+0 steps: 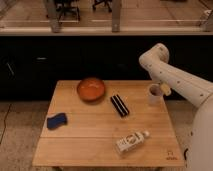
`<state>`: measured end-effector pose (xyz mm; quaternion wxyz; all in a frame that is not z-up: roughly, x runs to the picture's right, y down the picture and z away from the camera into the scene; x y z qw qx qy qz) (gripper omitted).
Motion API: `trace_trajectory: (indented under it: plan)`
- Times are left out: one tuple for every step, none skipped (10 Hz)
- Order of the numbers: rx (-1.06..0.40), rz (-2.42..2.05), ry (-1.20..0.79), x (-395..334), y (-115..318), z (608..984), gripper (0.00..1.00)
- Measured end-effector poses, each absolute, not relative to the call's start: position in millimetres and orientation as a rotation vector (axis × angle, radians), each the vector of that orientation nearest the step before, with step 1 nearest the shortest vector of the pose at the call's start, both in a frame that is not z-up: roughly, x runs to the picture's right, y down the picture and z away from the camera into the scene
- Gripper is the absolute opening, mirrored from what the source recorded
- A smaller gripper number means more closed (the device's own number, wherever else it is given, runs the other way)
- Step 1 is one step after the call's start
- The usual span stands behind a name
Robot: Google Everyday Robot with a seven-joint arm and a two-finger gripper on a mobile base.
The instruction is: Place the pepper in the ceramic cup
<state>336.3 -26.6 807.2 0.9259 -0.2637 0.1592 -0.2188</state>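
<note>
we log: pincer (163, 90) released beside ceramic cup (154, 95) on bench (100, 130); pepper unseen, drop likely done.

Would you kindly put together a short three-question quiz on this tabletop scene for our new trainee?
1. True or false: the ceramic cup stands near the table's right edge.
2. Which object lies nearest the front edge? A) the orange bowl B) the white bottle C) the blue sponge
3. Fill in: the claw is at the cup's ____.

Key: 1 true. 2 B: the bottle lies on its side at front right. 3 rim; the claw sits at the cup's upper right, and the pepper cannot be made out from this view.
</note>
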Motion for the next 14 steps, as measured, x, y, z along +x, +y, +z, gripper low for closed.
trace_trajectory:
  plan:
    - [-0.537, -0.441, 0.316, 340, -25, 806, 0.8]
    - [-0.524, -0.427, 0.296, 344, -24, 804, 0.8]
    - [-0.514, -0.419, 0.281, 345, -24, 804, 0.8]
    - [-0.506, -0.413, 0.271, 345, -24, 804, 0.8]
    - [-0.496, -0.407, 0.259, 345, -24, 803, 0.8]
    - [-0.484, -0.397, 0.246, 347, -24, 802, 0.8]
    - [-0.472, -0.386, 0.232, 350, -23, 801, 0.8]
    - [-0.462, -0.377, 0.221, 352, -22, 800, 0.8]
    - [-0.454, -0.37, 0.21, 353, -22, 800, 0.8]
    - [-0.446, -0.365, 0.199, 353, -22, 799, 0.8]
    - [-0.438, -0.36, 0.189, 353, -22, 799, 0.8]
    - [-0.425, -0.346, 0.17, 355, -21, 799, 0.8]
    - [-0.406, -0.325, 0.14, 358, -20, 797, 0.8]
    - [-0.392, -0.304, 0.114, 362, -18, 796, 0.8]
